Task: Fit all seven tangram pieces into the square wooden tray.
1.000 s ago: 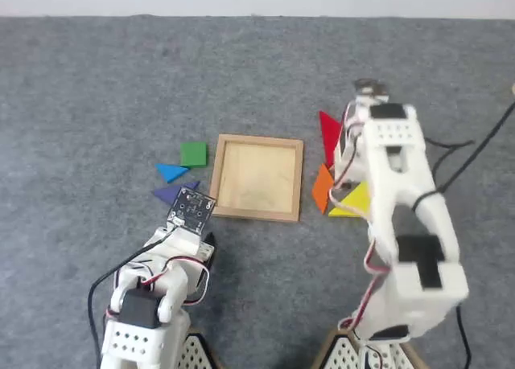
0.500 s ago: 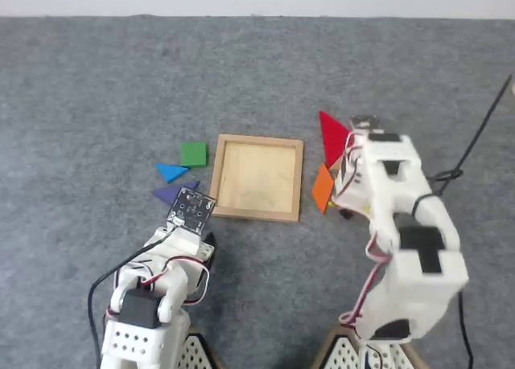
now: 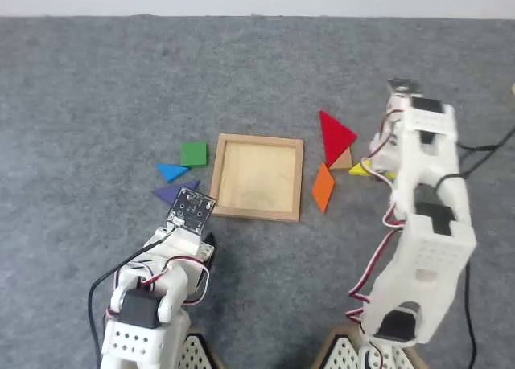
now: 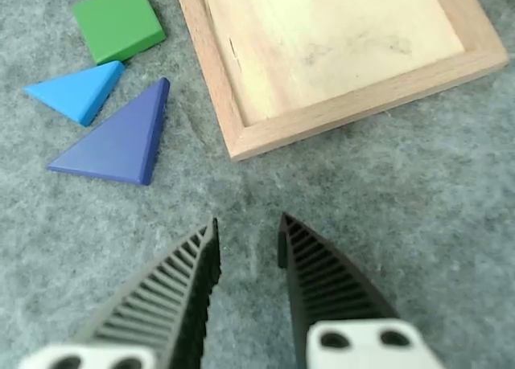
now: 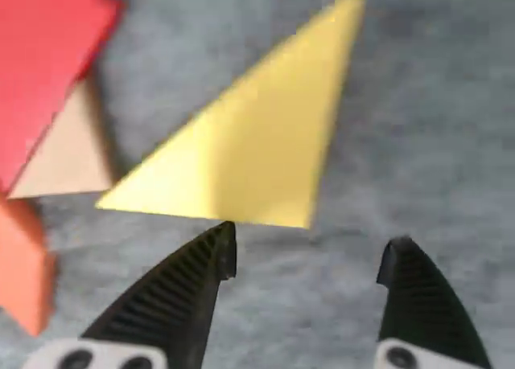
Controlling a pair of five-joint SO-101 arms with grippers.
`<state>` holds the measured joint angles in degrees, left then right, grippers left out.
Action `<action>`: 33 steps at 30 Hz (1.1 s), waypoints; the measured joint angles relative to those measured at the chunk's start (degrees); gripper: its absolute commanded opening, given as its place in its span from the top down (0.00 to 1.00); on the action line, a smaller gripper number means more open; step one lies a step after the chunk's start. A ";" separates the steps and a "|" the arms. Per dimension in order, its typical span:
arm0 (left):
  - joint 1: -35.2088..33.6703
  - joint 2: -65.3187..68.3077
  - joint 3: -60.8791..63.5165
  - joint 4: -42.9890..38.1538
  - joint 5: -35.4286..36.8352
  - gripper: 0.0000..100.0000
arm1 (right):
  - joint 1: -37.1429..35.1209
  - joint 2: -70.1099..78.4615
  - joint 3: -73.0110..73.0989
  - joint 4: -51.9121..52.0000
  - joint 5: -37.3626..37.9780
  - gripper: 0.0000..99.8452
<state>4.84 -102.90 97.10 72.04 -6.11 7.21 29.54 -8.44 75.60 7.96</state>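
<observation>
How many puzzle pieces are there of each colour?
green square: 1
light blue triangle: 1
dark blue triangle: 1
red triangle: 1
tan triangle: 1
orange parallelogram: 1
yellow triangle: 1
Total: 7

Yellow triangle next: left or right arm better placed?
Right, likely. The right gripper hangs open just short of the yellow triangle. The left gripper sits just off the near left corner of the wooden tray, beside the dark blue triangle.
</observation>
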 measured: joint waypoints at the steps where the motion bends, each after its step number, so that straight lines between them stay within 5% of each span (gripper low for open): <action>1: 0.00 0.00 0.00 0.00 0.00 0.88 | 1.05 0.00 -0.26 0.00 0.09 0.71; 10: 0.00 0.00 0.00 0.00 0.00 0.88 | 8.26 0.00 -2.90 -1.23 -0.44 0.71; 21: 0.00 0.00 0.00 0.00 0.00 0.88 | -5.80 -1.05 -1.85 1.32 -32.97 0.71; 33: 0.00 0.00 0.00 0.00 0.00 0.88 | -7.74 -1.05 3.87 -11.34 -42.64 0.71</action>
<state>4.84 -102.90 97.10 72.04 -6.11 -0.53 28.48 -4.57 64.26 -34.68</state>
